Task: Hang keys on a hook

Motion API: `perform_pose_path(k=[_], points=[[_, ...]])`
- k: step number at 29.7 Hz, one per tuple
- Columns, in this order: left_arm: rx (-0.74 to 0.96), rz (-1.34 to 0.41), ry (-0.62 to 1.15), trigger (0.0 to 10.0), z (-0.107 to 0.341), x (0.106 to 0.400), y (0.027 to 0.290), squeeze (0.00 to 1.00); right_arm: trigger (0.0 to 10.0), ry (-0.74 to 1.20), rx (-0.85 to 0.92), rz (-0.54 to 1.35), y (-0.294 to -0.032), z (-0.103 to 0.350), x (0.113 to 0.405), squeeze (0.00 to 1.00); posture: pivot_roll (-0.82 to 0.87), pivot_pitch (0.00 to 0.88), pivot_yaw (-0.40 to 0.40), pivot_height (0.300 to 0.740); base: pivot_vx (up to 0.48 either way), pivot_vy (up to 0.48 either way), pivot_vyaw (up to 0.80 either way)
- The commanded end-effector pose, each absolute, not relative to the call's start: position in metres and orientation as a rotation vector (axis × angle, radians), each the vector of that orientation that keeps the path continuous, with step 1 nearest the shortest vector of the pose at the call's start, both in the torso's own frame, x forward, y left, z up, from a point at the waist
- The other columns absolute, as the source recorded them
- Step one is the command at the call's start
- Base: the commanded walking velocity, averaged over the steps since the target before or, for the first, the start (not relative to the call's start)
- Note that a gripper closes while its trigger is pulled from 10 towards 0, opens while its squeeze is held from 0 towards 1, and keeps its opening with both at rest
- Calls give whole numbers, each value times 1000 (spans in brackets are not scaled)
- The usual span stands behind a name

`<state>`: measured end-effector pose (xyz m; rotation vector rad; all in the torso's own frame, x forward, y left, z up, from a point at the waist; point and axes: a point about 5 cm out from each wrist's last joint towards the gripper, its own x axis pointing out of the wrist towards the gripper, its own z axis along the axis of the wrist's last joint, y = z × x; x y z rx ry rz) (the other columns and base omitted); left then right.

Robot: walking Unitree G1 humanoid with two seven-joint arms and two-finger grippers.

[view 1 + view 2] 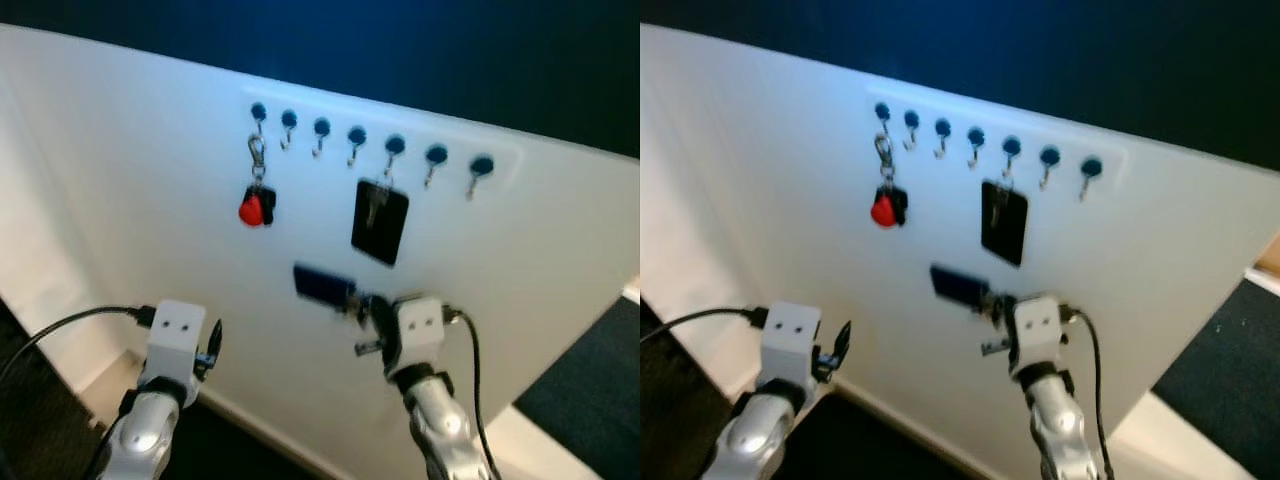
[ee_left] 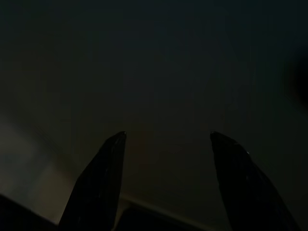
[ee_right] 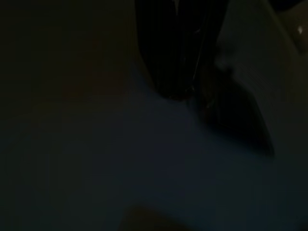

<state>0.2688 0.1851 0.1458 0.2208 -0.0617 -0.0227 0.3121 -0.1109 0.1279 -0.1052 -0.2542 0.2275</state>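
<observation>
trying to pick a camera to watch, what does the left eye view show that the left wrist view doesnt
Left eye view alone: the white board with its row of blue hooks, a red key fob hanging from the first, a black tag from the fifth, and the right gripper holding a dark key tag. Left wrist view alone: two black fingers spread apart, empty. Shared: the left gripper near the pale board.

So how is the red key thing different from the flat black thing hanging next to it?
The red key tag is small and round, while the black tag is bigger, flat and rectangular. The red key tag dangles from a metal clip on the first hook on the robot's left; the black tag hangs close under the fifth hook. Both hang against the white board, from blue-topped hooks in the same row.
</observation>
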Motion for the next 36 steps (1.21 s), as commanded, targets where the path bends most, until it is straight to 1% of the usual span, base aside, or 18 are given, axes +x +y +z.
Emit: perform_pose_path(k=[1,8,15,17,22,24,28,30,32,35,36], points=[[228,-14,-30,10000,140,265,189,0,10000,-250,-109,251,-109,125,308,0,138,163,-29,740,0,0,0],[230,-8,-25,10000,140,264,191,0,10000,-232,-126,293,-108,119,303,0,137,163,-29,740,0,0,0],[234,-6,-22,10000,139,264,191,0,10000,-236,-173,390,-104,118,298,0,138,162,-26,740,0,0,0],[236,-4,-17,10000,138,263,192,0,10000,-270,-199,464,-97,126,295,0,139,162,-25,740,0,0,0],[255,37,-8,10000,135,259,195,0,10000,-375,-173,647,-69,159,292,0,129,160,-17,740,0,0,0],[263,60,-25,10000,137,258,196,0,10000,-401,-154,684,-62,169,292,0,132,160,-20,740,0,0,0],[283,85,-130,10000,159,258,198,0,10000,-475,-93,753,-47,197,291,0,147,160,-31,740,0,0,0],[236,51,-197,10000,177,258,196,0,10000,-513,-69,776,-42,211,290,0,150,161,-38,740,0,0,0],[223,39,-217,10000,183,258,195,0,10000,-522,-64,778,-42,214,290,0,152,161,-40,740,0,0,0],[187,-40,-289,10000,208,258,192,0,10000,-568,-33,757,-44,230,291,0,153,161,-43,740,0,0,0],[184,-91,-318,10000,219,258,189,0,10000,-593,-21,742,-46,239,291,0,153,161,-43,740,0,0,0]])
